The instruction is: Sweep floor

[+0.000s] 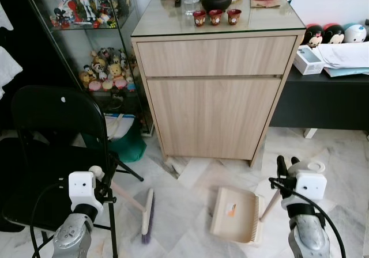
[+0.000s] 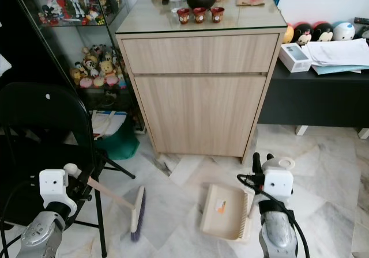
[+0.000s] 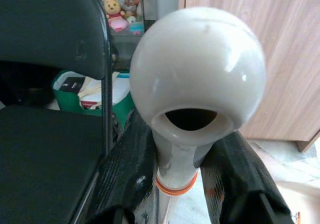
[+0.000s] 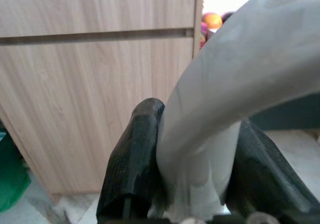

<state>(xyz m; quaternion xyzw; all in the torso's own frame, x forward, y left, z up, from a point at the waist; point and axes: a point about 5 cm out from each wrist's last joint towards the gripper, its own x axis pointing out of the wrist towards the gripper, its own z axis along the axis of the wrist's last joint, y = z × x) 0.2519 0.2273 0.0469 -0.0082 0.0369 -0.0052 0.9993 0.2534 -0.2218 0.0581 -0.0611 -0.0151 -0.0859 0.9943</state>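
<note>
Left eye view: left gripper (image 1: pixel 99 180) clamps the broom (image 1: pixel 147 213) handle, right gripper (image 1: pixel 281 174) clamps the dustpan (image 1: pixel 236 213) handle, bristles lying left of the pan.

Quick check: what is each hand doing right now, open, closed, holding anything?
Left hand: closed on the broom handle, just below its rounded white end.
Right hand: closed on the dustpan handle.

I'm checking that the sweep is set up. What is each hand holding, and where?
The left hand grips the broom just below its handle's knob; the right hand grips the dustpan by its handle's top.
</note>
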